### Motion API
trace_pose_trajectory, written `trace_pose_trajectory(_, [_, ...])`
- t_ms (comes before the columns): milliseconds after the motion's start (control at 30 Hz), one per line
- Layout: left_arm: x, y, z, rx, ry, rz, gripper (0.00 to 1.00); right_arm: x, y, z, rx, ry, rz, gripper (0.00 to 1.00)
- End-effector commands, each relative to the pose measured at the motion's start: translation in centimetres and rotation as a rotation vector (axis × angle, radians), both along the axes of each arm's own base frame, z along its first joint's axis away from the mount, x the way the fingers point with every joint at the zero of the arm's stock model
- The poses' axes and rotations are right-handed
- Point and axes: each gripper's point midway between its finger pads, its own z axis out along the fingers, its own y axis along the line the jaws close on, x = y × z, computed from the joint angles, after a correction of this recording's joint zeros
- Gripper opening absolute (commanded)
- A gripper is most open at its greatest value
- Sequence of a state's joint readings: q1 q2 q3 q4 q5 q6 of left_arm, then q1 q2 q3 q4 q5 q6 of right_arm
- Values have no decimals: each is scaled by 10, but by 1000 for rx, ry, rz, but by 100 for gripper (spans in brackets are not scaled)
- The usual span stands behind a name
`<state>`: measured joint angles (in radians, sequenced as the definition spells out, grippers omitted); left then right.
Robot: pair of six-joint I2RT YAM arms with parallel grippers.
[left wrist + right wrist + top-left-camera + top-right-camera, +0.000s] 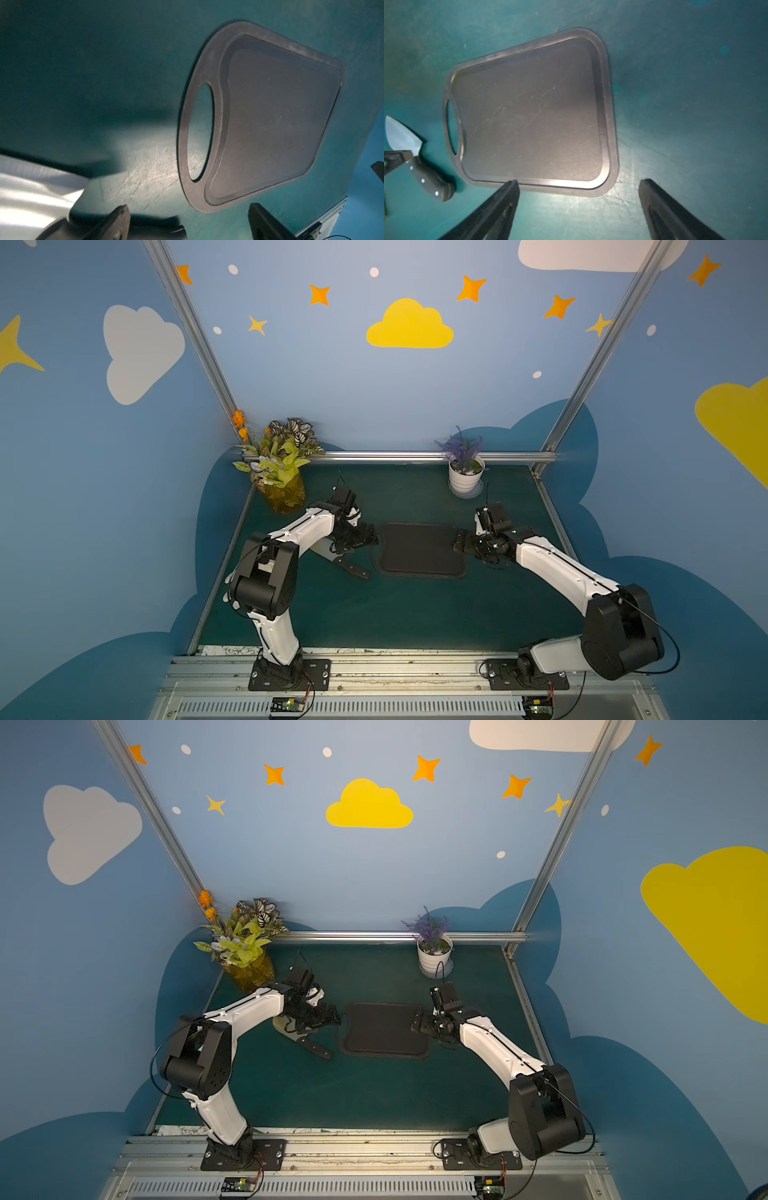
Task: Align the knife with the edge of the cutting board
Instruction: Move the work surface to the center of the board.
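1. Mounting rail (pixel 395 672) w/ both arm bases (pixel 289 674) sits closest. Beyond it the dark green worktop (pixel 374 614) carries the cutting board (pixel 419 549), flat, slotted end toward the left arm.
2. Just beside that slotted end, on the worktop, lies the knife (pixel 420 166). It's apart from the board and slanted, handle running toward the board's near corner, so not yet parallel w/ that edge.
3. Left end effector (pixel 187 207) hangs over the knife, fingers (pixel 118 218) spread wide, clamping nothing. Dark handle shows low btwn them in the left wrist view; contact unclear.
4. Right end effector (pixel 579 182) hovers at the board's opposite short end, likewise wide apart and empty.
5. Risks, as I judge them:
   - Off-centre pinch on the handle → heavy blade swings, angle gets worse.
   - Blade lies flat, so fingertips may scrape the worktop or skid off.
   - Nudging the knife sideways may shove the board, since nothing pins it; ref. edge then moves too.
   - Left arm hides most of the blade in both top views, so alignment is hard to check.
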<state>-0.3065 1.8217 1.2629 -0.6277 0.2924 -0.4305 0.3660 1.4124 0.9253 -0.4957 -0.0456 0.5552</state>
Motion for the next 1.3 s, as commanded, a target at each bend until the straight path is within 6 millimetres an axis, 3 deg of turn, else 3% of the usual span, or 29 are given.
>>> trace_pose_trajectory(0, [1, 1, -5, 71, 31, -27, 90, 6, -4, -5, 29, -15, 19, 93])
trace_pose_trajectory(333, [19, -4, -22, 265, 36, -95, 76, 25, -7, -27, 92, -5, -25, 79])
trace_pose_trajectory(667, [34, -11, -36, 404, 20, -140, 59, 27, -19, -57, 50, 53, -43, 65])
trace_pose_trajectory(967, [34, -7, -58, 481, 75, -147, 38, 23, -17, -69, 33, 87, -12, 64])
trace_pose_trajectory(1267, [25, -4, -73, 556, 95, -191, 34, 19, -12, -84, 27, 125, 12, 64])
